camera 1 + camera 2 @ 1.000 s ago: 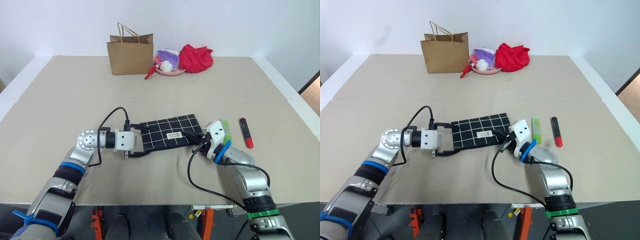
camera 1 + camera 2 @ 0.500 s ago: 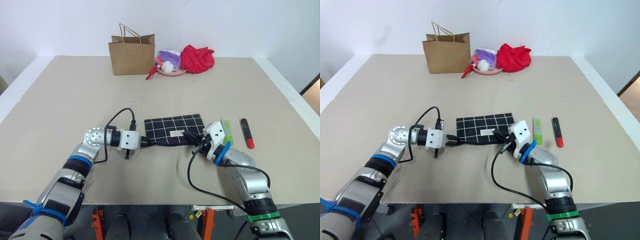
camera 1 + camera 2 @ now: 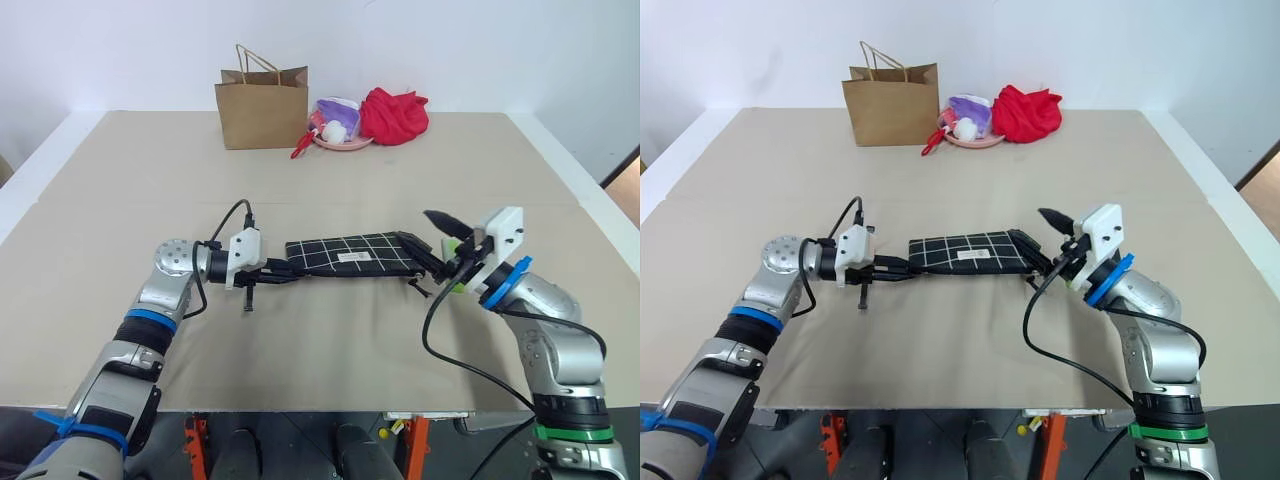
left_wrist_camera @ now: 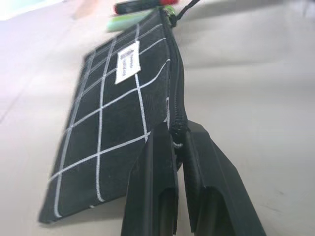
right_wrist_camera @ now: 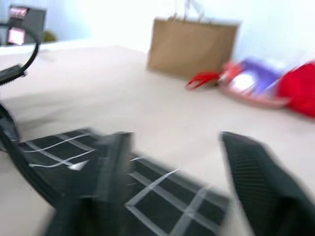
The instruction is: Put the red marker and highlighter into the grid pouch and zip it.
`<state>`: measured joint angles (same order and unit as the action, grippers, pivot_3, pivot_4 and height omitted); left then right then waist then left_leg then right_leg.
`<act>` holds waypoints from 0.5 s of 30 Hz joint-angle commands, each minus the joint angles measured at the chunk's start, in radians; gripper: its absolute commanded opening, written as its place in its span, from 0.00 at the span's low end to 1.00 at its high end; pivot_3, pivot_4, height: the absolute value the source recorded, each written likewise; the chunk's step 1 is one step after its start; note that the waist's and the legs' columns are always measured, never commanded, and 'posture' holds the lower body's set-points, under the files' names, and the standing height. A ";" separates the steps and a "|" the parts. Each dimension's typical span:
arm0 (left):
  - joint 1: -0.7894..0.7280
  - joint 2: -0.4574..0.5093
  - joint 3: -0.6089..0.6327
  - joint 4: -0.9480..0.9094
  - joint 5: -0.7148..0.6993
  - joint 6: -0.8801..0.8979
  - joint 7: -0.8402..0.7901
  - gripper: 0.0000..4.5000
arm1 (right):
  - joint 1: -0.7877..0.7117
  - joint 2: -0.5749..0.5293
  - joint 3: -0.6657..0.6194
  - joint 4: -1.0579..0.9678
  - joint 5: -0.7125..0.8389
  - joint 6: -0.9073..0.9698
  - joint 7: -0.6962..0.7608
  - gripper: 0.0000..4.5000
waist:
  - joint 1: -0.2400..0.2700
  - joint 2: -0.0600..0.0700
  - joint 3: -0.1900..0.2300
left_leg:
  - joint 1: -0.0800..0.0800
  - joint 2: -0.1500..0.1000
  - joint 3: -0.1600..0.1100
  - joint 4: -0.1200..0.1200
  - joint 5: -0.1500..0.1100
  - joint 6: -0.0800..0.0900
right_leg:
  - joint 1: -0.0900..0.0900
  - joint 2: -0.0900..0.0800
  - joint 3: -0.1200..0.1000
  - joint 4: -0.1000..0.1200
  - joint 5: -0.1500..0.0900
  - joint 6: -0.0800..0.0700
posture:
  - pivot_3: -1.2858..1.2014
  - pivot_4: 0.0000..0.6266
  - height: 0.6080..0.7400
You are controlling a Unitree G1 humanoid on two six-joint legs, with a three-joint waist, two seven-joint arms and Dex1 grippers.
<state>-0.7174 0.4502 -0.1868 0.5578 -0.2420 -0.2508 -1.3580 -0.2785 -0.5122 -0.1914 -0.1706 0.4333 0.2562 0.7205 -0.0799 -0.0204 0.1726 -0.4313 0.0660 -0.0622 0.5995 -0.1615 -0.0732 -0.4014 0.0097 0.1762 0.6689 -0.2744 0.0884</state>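
Note:
The grid pouch (image 3: 350, 253) lies stretched across the table's middle, black with white lines and a small white label. My left gripper (image 3: 272, 271) is shut on its left end, where the zipper edge runs between the fingers (image 4: 157, 162). My right gripper (image 3: 432, 238) hangs open just above the pouch's right end, with its two fingers (image 5: 248, 167) wide apart and nothing between them. The right hand covers most of the highlighter, apart from a green sliver (image 3: 457, 287). In the left wrist view the highlighter (image 4: 130, 20) and the red marker (image 4: 147, 4) lie past the pouch's far end.
At the table's far side stand a brown paper bag (image 3: 262, 108), a pink plate with purple and white things (image 3: 338, 128) and a red cloth bundle (image 3: 392, 115). Bare tabletop lies between them and the pouch. The table's right edge (image 3: 600, 225) is close to my right arm.
My right gripper has opened, let go of the pouch's right end and risen up and to the right. My left gripper shut on the pouch's left end and turned.

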 commanded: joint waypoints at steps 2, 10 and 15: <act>0.061 0.056 0.048 -0.166 -0.078 0.147 -0.027 0.00 | 0.185 -0.074 -0.097 -0.132 0.089 0.032 0.074 0.98 | 0.002 0.000 0.000 | 0.000 0.000 -0.001 0.000 0.000 0.000 | 0.000 0.000 -0.001 0.001 -0.002 -0.002 | 0.52 0.24 1.00; 0.104 0.066 0.063 -0.301 -0.105 0.250 0.007 0.00 | 0.297 -0.082 -0.056 -0.189 0.081 0.021 0.090 0.98 | 0.000 0.000 0.000 | 0.002 0.000 -0.002 0.001 0.001 0.001 | 0.001 0.000 -0.002 0.004 -0.002 -0.002 | 0.52 0.24 1.00; 0.119 0.073 0.065 -0.332 -0.108 0.268 0.017 0.00 | 0.300 -0.075 -0.054 -0.181 0.084 0.010 0.086 0.98 | 0.000 0.000 0.000 | 0.003 0.000 -0.001 0.002 0.003 0.002 | 0.001 0.000 -0.002 0.005 -0.002 -0.007 | 0.52 0.24 1.00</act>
<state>-0.5942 0.5158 -0.1500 0.2617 -0.3335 0.0173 -1.3471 0.0262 -0.5877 -0.2344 -0.3288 0.5071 0.2838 0.8038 -0.0800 -0.0202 0.1729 -0.4285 0.0659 -0.0637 0.6011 -0.1583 -0.0716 -0.4000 0.0094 0.1743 0.6735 -0.2762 0.0819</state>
